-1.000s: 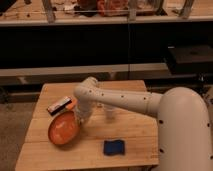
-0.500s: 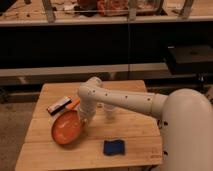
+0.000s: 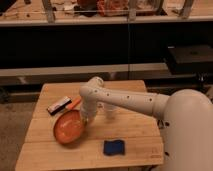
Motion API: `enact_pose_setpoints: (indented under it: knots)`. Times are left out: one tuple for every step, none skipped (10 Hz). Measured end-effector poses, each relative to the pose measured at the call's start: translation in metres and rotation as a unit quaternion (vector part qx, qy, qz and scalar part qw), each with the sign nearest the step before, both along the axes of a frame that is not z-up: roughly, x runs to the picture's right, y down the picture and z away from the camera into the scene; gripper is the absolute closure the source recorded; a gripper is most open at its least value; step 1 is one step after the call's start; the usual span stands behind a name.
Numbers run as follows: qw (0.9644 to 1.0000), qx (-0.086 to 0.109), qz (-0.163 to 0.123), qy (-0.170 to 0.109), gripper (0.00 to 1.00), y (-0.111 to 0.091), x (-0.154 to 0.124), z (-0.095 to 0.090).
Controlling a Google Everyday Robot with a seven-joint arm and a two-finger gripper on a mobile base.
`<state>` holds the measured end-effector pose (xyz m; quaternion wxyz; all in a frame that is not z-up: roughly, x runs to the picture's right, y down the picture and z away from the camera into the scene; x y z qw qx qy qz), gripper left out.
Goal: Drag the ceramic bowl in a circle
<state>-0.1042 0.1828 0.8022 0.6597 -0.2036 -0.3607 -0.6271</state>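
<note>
The ceramic bowl (image 3: 68, 127) is a wide shallow orange-red glossy bowl on the left part of the wooden table (image 3: 135, 135). It looks tilted, its right rim raised. My white arm reaches from the right across the table and bends down at the bowl's right rim. My gripper (image 3: 86, 121) is at that rim, in contact with the bowl.
A blue sponge (image 3: 114, 147) lies near the table's front edge, right of the bowl. A small orange marker (image 3: 75, 103) and a dark flat object (image 3: 59, 105) lie behind the bowl. A pale cup (image 3: 110, 112) stands behind my arm. Dark shelving stands behind the table.
The bowl has slid a little to the right with my gripper at its rim. My arm's elbow moved right with it.
</note>
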Motion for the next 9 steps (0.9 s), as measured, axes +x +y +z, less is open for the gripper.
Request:
enact_pose_setpoints:
  knots:
    - [1.0,-0.002,0.005,0.007,1.0,0.005,0.012,-0.002]
    - [0.9998,-0.005,0.015,0.011,1.0,0.013,0.024,-0.008]
    - [0.9996,-0.007,0.022,0.013,1.0,0.021,0.031,-0.015]
    - [0.9996,-0.005,0.025,0.012,1.0,0.025,0.034,-0.02]
    - [0.9997,-0.002,0.022,0.009,1.0,0.03,0.035,-0.028]
    - [0.9999,0.002,0.013,0.004,1.0,0.036,0.034,-0.036]
    - [1.0,0.005,0.0,-0.004,1.0,0.042,0.029,-0.042]
    - [0.9997,0.008,-0.016,-0.016,1.0,0.049,0.023,-0.047]
    - [0.9986,0.011,-0.039,-0.035,1.0,0.057,0.01,-0.053]
